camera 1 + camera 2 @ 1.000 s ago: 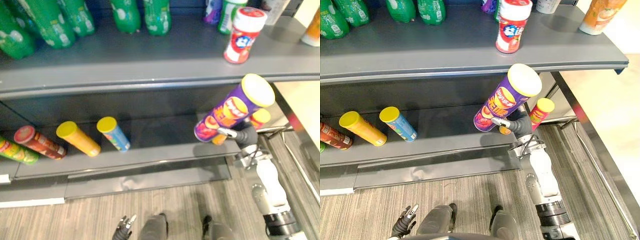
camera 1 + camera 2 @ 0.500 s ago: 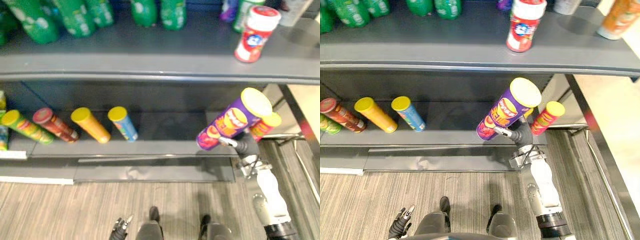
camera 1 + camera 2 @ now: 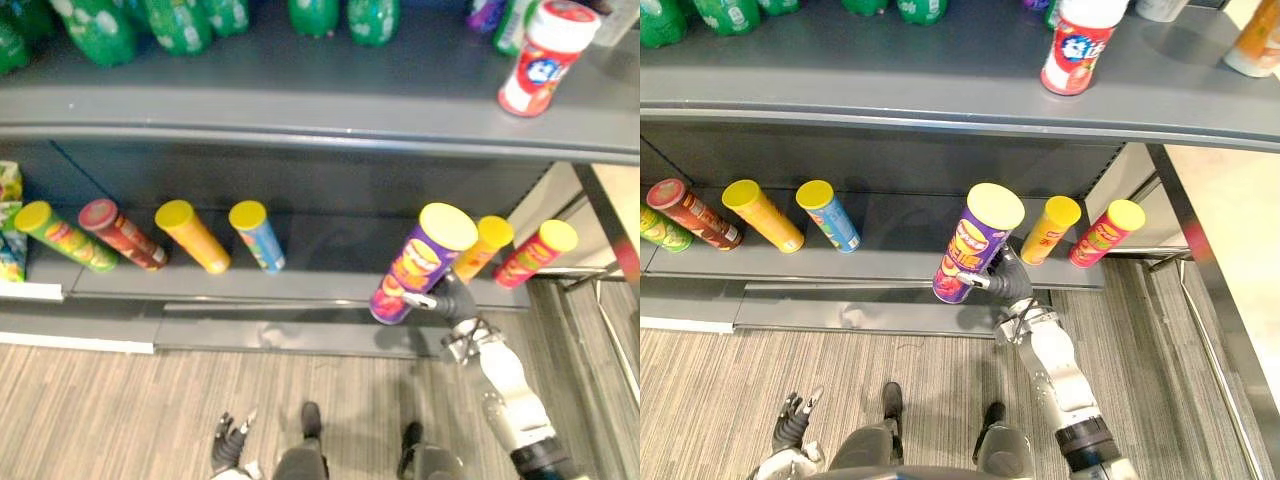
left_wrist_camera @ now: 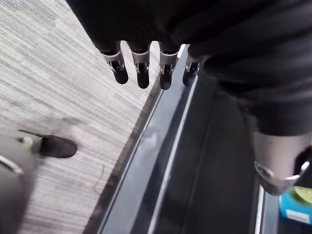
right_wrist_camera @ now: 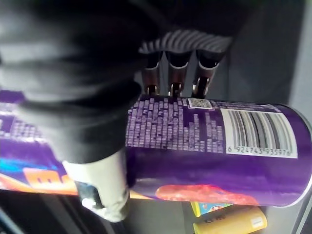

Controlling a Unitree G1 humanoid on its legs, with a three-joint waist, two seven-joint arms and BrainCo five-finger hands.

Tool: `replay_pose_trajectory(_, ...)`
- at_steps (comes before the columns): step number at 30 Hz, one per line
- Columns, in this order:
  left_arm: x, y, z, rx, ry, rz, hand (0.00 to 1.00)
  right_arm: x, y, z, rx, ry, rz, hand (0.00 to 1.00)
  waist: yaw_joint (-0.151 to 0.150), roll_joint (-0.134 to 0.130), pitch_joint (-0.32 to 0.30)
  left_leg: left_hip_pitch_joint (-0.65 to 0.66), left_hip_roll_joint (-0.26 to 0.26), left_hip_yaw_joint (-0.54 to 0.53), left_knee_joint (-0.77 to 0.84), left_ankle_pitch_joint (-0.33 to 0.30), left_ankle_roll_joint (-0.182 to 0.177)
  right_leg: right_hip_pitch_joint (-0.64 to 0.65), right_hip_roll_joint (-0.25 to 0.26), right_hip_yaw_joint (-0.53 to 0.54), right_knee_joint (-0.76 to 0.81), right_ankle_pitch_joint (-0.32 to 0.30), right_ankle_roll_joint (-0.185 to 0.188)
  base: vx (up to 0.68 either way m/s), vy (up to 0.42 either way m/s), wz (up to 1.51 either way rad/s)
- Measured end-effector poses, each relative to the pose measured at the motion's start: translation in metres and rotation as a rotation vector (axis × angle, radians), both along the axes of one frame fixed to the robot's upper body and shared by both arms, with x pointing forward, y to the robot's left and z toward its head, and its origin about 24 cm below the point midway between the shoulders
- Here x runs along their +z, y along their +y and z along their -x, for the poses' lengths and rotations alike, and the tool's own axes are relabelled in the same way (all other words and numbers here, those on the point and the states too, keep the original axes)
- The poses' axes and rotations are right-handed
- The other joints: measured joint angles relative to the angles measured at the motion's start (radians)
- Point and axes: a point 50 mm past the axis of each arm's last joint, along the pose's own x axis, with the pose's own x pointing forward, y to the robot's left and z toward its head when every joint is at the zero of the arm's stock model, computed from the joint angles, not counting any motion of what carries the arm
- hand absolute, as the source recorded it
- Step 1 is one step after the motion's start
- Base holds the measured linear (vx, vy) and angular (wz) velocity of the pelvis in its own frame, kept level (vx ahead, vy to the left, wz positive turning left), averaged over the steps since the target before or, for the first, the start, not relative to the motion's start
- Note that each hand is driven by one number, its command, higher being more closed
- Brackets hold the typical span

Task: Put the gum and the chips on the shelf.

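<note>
**Chips can comes down from the top board to the lower one**

The grey shelf unit (image 3: 300,100) sits differently in view than a second ago. That is the robot's head moving (more of the left end shows now), not the shelf. On its upper board the green bottles (image 3: 100,25) stand as before. On the lower board (image 3: 325,262) cans stand in a row with their lids up: a blue can (image 3: 257,235) and others at the left, an orange can (image 3: 480,245) and a red can (image 3: 535,252) at the right.

The real change is the purple chips can (image 3: 420,262). One second ago its pale lid was up at the front edge of the upper board. Now the lid is in front of the lower opening and the base hangs at the lower board's front edge, tilted, just to the left of the orange can. As far as I can judge, it does not rest on the board yet. So the chips are meant for the gap in that row, and I think the push inward and the release remain.

The gum jar (image 3: 545,55) stands upright on the upper board near the right end, so that half looks finished.

The right hand (image 3: 452,300) is clamped on the purple chips can, fingers (image 5: 174,78) on one side and thumb on the other. The left hand (image 3: 225,450) hangs low over the floor, fingers straight, holding nothing.
</note>
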Motion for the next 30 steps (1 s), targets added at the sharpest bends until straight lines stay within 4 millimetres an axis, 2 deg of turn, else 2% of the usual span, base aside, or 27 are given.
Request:
replay_pose_trajectory(2, 0.007, 0.000, -0.014, 0.002, -0.036, -0.049, 0.00, 0.007, 0.002, -0.012, -0.028, -0.023, 0.016, 1.00, 0.003, 0.008, 0.027, -0.025, -0.002, -0.012, 0.034, -0.004, -0.003, -0.006, -0.004, -0.006, 0.011, 0.000, 0.000, -0.03, 0.004, 0.17)
replay_pose_trajectory(5, 0.027, 0.000, -0.045, 0.044, -0.142, -0.121, 0.00, 0.029, 0.006, -0.032, -0.079, -0.101, 0.024, 1.00, 0.016, 0.027, 0.113, -0.104, -0.003, -0.038, 0.158, -0.049, -0.003, -0.051, -0.022, -0.011, 0.088, -0.022, -0.010, -0.10, 0.020, 0.16)
replay_pose_trajectory(8, 0.033, 0.001, -0.055, 0.086, -0.174, -0.142, 0.00, 0.033, 0.006, -0.043, -0.130, -0.113, 0.068, 1.00, 0.028, 0.035, 0.158, -0.153, -0.006, -0.055, 0.229, -0.071, -0.004, -0.089, -0.038, -0.014, 0.162, -0.051, -0.015, -0.11, -0.012, 0.15)
replay_pose_trajectory(11, 0.037, 0.002, -0.058, 0.107, -0.184, -0.167, 0.00, 0.028, 0.002, -0.054, -0.199, -0.096, 0.131, 1.00, 0.041, 0.034, 0.177, -0.193, -0.007, -0.071, 0.261, -0.074, -0.002, -0.128, -0.050, -0.023, 0.212, -0.074, -0.022, -0.10, -0.041, 0.16)
replay_pose_trajectory(15, 0.037, -0.002, -0.060, 0.083, -0.182, -0.177, 0.00, 0.028, -0.010, -0.071, -0.311, -0.077, 0.176, 1.00, 0.057, 0.049, 0.189, -0.236, -0.009, -0.092, 0.281, -0.068, 0.001, -0.161, -0.059, -0.044, 0.251, -0.092, -0.028, -0.06, -0.037, 0.18)
replay_pose_trajectory(17, 0.036, -0.004, -0.061, 0.071, -0.174, -0.168, 0.00, 0.036, -0.018, -0.079, -0.371, -0.090, 0.171, 1.00, 0.065, 0.059, 0.198, -0.260, -0.009, -0.098, 0.304, -0.068, 0.001, -0.182, -0.070, -0.047, 0.277, -0.097, -0.033, -0.06, -0.039, 0.15)
replay_pose_trajectory(20, 0.034, -0.013, -0.065, 0.063, -0.172, -0.130, 0.00, 0.059, -0.033, -0.087, -0.472, -0.169, 0.128, 1.00, 0.083, 0.083, 0.216, -0.307, -0.019, -0.107, 0.343, -0.072, 0.002, -0.226, -0.093, -0.050, 0.334, -0.112, -0.034, -0.06, -0.032, 0.13)
replay_pose_trajectory(22, 0.031, -0.016, -0.064, 0.054, -0.153, -0.113, 0.00, 0.075, -0.034, -0.090, -0.514, -0.224, 0.097, 1.00, 0.085, 0.090, 0.228, -0.343, -0.025, -0.110, 0.365, -0.072, 0.002, -0.263, -0.112, -0.054, 0.378, -0.131, -0.036, -0.05, -0.042, 0.15)
replay_pose_trajectory(28, 0.029, -0.028, -0.065, 0.043, -0.158, -0.068, 0.00, 0.096, -0.031, -0.093, -0.605, -0.306, 0.072, 1.00, 0.108, 0.098, 0.239, -0.407, -0.009, -0.075, 0.414, -0.074, 0.003, -0.328, -0.141, -0.064, 0.458, -0.167, -0.046, -0.03, -0.067, 0.13)
replay_pose_trajectory(30, 0.031, -0.030, -0.067, 0.040, -0.178, -0.057, 0.00, 0.115, -0.028, -0.095, -0.635, -0.376, 0.062, 1.00, 0.110, 0.101, 0.243, -0.440, -0.006, -0.077, 0.432, -0.074, 0.003, -0.359, -0.145, -0.067, 0.480, -0.174, -0.050, -0.02, -0.045, 0.06)
